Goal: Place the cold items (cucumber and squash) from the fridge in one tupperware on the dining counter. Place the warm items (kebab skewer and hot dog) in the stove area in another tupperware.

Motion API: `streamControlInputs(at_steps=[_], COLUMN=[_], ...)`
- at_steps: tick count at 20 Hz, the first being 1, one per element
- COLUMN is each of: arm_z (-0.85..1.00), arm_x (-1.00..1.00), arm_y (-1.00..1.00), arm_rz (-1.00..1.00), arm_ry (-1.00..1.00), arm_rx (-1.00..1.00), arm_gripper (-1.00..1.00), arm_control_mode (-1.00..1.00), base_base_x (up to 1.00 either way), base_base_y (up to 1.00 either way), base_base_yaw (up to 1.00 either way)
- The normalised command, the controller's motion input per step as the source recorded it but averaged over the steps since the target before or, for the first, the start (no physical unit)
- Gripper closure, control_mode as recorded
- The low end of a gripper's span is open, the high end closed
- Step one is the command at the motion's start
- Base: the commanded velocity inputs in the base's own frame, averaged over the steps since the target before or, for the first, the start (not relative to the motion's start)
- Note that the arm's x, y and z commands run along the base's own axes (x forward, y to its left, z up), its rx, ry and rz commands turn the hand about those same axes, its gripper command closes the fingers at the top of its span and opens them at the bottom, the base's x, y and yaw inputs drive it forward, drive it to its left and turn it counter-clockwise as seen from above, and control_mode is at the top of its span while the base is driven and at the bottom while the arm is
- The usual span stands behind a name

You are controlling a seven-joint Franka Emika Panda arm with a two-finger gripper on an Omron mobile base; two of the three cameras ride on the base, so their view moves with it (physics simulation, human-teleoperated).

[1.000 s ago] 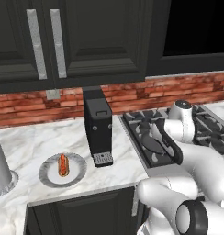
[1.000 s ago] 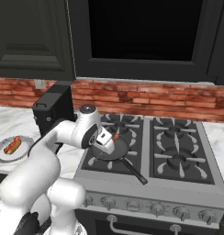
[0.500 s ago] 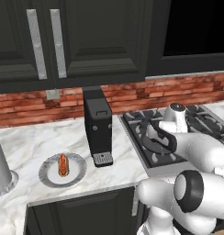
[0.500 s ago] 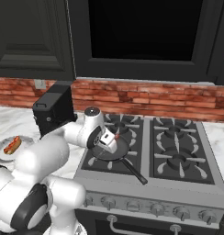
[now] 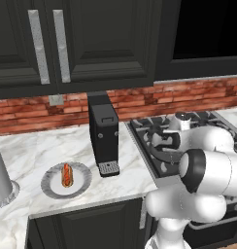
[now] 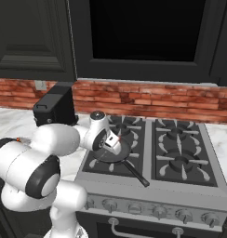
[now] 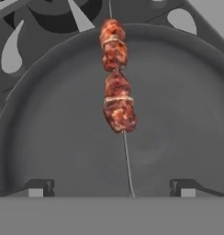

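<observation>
Warm-items step: gripper (image 7: pixel 111 187) wide open, holding nothing, poised over kebab skewer (image 7: pixel 116 89) lying mid-pan (image 7: pixel 49 137) on the stove's front-left burner (hot dog (image 5: pixel 66 175) waits on counter plate). Next: descend, close on the stick.

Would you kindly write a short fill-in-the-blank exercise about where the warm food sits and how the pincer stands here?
1. The kebab skewer lies inside a dark ____ on the stove.
2. The hot dog rests on a round ____ on the marble counter.
3. The pincer hangs over the skewer with its jaws ____.
4. Between the hot dog and the stove stands a black ____.

Missing words: pan; plate; open; coffee machine
</observation>
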Motion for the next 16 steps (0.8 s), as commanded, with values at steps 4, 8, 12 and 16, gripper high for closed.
streamControlInputs(at_steps=[4,8,12,16], arm_z=[-0.28,-0.26,-0.28,-0.30], arm_x=[0.30,0.13,0.17,0.23], arm_y=[-0.05,-0.09,-0.09,0.00], arm_rz=[0.00,0.00,0.00,0.00], arm_ry=[0.00,0.00,0.04,0.16], arm_rx=[0.00,0.00,0.00,0.00], arm_gripper=[-1.00,-1.00,-1.00,1.00], arm_control_mode=[-1.00,-1.00,-1.00,-1.00], base_base_x=[0.00,0.00,0.00,0.00], base_base_y=[0.00,0.00,0.00,0.00], base_base_yaw=[0.00,0.00,0.00,0.00])
